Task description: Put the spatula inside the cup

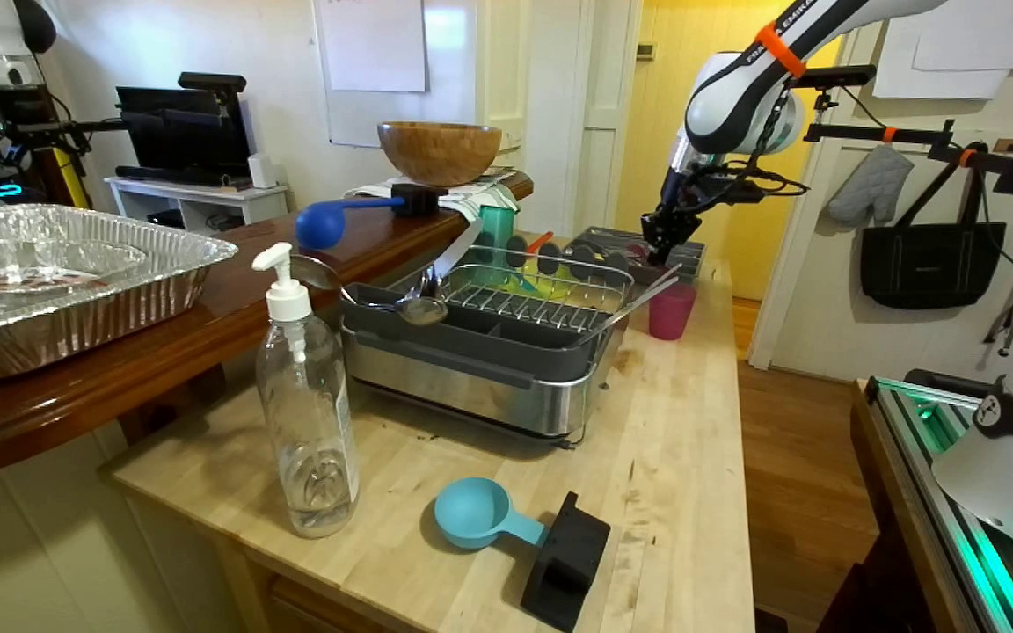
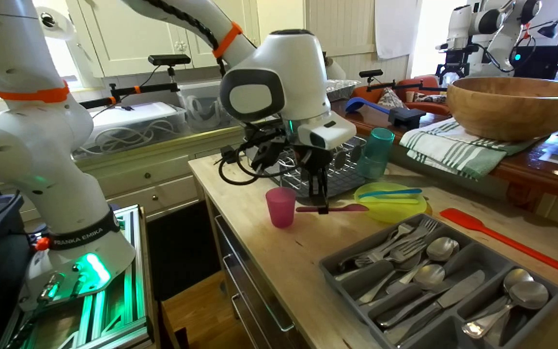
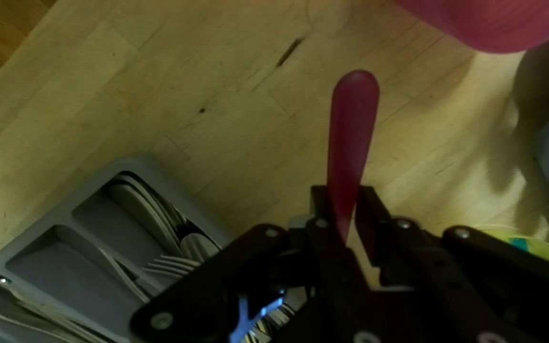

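The small pink cup stands upright on the wooden counter, seen in both exterior views point(image 1: 671, 314) point(image 2: 281, 208). Its edge shows at the top right of the wrist view point(image 3: 498, 26). My gripper point(image 2: 321, 203) is shut on a flat dark pink spatula-like utensil point(image 2: 349, 208), held about level above the counter beside the cup. In the wrist view the utensil point(image 3: 354, 128) sticks out beyond the fingertips point(image 3: 343, 200), its rounded end apart from the cup. In an exterior view my gripper point(image 1: 658, 251) hangs behind the cup. A long red spatula point(image 2: 502, 240) lies on the counter.
A grey cutlery tray point(image 2: 434, 286) stands in front. A yellow plate point(image 2: 390, 213) with utensils, a dish rack point(image 1: 471, 387) and a teal tumbler point(image 2: 376, 152) are near the gripper. A soap bottle point(image 1: 309, 440) and blue scoop point(image 1: 474, 514) stand at the counter's other end.
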`<state>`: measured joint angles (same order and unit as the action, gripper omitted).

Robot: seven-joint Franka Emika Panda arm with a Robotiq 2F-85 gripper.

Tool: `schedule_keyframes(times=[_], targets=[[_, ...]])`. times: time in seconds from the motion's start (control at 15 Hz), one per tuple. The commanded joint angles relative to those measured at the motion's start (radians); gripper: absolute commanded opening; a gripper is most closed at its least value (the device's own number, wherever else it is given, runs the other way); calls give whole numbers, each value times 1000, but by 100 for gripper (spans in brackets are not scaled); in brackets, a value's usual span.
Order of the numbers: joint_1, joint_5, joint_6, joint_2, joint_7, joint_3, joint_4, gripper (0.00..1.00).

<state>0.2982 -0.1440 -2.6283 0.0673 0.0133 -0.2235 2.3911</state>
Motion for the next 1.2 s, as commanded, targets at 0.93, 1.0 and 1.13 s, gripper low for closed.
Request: schedule_keyframes(times=[0.93,1.0,1.13], targets=[[-98,-22,936,-246,-396,-25,-144,5],[-97,-19,967,-228,-389,-25,-162,5],[-94,-24,1017,-185,-387,-26,-197,5]])
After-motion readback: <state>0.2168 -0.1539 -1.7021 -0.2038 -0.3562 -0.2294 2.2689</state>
